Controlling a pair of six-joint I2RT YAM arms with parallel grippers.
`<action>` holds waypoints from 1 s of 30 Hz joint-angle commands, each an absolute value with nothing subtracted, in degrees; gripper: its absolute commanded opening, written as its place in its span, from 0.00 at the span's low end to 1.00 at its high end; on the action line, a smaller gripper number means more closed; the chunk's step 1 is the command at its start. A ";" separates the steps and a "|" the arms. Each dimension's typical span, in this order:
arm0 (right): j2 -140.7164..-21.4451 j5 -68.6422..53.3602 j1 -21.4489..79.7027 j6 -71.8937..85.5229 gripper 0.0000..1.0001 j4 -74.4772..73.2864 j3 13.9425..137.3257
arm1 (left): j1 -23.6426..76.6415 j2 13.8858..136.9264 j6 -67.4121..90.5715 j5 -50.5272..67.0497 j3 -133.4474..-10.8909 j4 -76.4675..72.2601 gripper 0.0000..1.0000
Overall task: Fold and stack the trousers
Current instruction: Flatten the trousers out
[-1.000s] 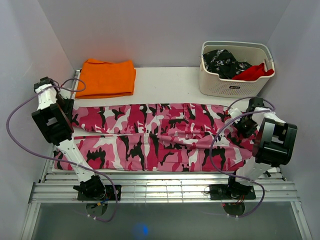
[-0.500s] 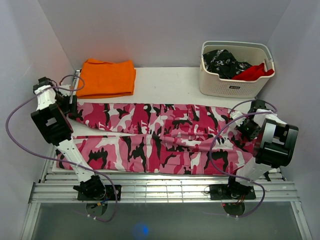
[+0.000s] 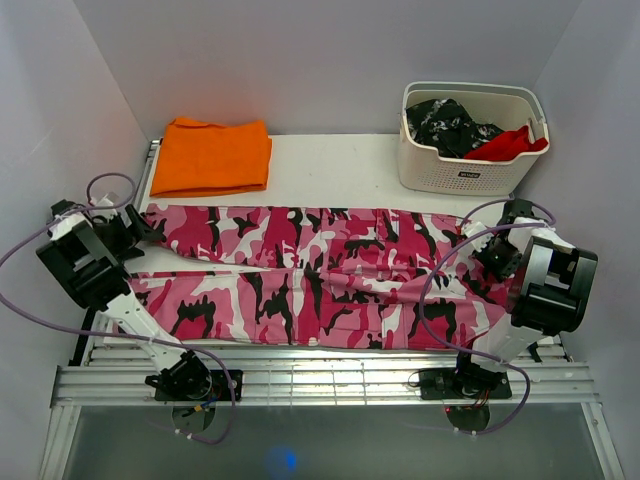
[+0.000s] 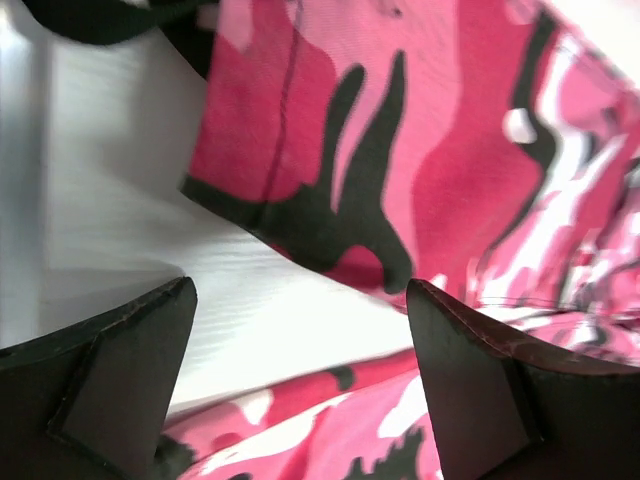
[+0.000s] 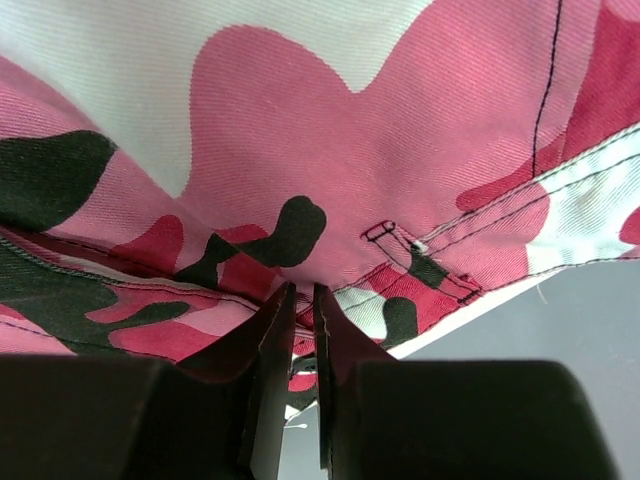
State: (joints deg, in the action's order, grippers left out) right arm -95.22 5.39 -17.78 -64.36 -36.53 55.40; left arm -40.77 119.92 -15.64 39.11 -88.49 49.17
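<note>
The pink, white and black camouflage trousers (image 3: 320, 270) lie spread flat across the table, legs to the left and waist to the right. My left gripper (image 3: 135, 228) is open and empty just off the far leg's cuff. In the left wrist view its jaws (image 4: 300, 290) stand wide apart over bare table, with the far leg (image 4: 330, 130) above and the near leg below. My right gripper (image 3: 487, 255) is at the waist end. In the right wrist view it (image 5: 303, 290) is shut on the edge of the trousers (image 5: 330, 150) near a belt loop.
A folded orange cloth (image 3: 213, 155) lies at the back left. A white basket (image 3: 470, 172) at the back right holds a black-and-white speckled garment (image 3: 445, 122) and a red cloth (image 3: 510, 143). Walls stand close on both sides.
My left gripper opened wider and turned beside the far leg's cuff. The right gripper shifted slightly right, still pinching the waist.
</note>
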 commanded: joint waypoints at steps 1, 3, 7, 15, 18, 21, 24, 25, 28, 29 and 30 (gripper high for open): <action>-96.24 4.83 -18.46 -64.07 0.18 -37.97 56.95 | -42.01 114.79 -8.19 47.45 -82.28 38.25 0.98; -96.33 4.83 -18.46 -64.07 0.18 -37.97 57.04 | -41.57 114.87 -4.67 47.90 -80.43 33.60 0.94; -97.11 4.05 -18.54 -63.72 0.18 -38.06 58.09 | -39.38 113.82 -1.59 45.89 -81.55 28.13 0.66; -98.61 1.67 -18.46 -62.49 0.14 -39.46 61.61 | -37.35 113.21 -1.14 32.04 -94.20 41.17 0.00; -97.91 1.06 -18.46 -62.93 0.13 -39.73 61.26 | -37.09 109.26 -3.86 23.15 -97.29 48.48 0.00; -97.30 0.79 -18.46 -63.37 0.13 -39.38 60.12 | -35.60 104.60 -8.86 8.56 -98.17 54.11 0.00; -97.12 0.79 -18.54 -63.46 0.12 -38.94 59.42 | -33.76 102.49 -13.44 -0.07 -97.91 56.86 0.00; -97.21 0.79 -18.46 -63.54 0.12 -38.76 59.41 | -32.44 102.31 -14.23 -3.48 -97.56 57.04 0.00; -97.64 0.97 -18.46 -63.37 0.11 -38.67 59.50 | -28.15 104.23 -15.73 -7.81 -95.10 56.87 0.00; -97.65 1.14 -18.46 -63.20 0.11 -38.76 59.59 | -27.17 105.46 -15.47 -9.30 -94.66 56.87 0.00; -97.82 1.32 -18.54 -63.19 0.11 -38.85 59.76 | -26.38 107.03 -14.42 -9.49 -94.40 56.87 0.00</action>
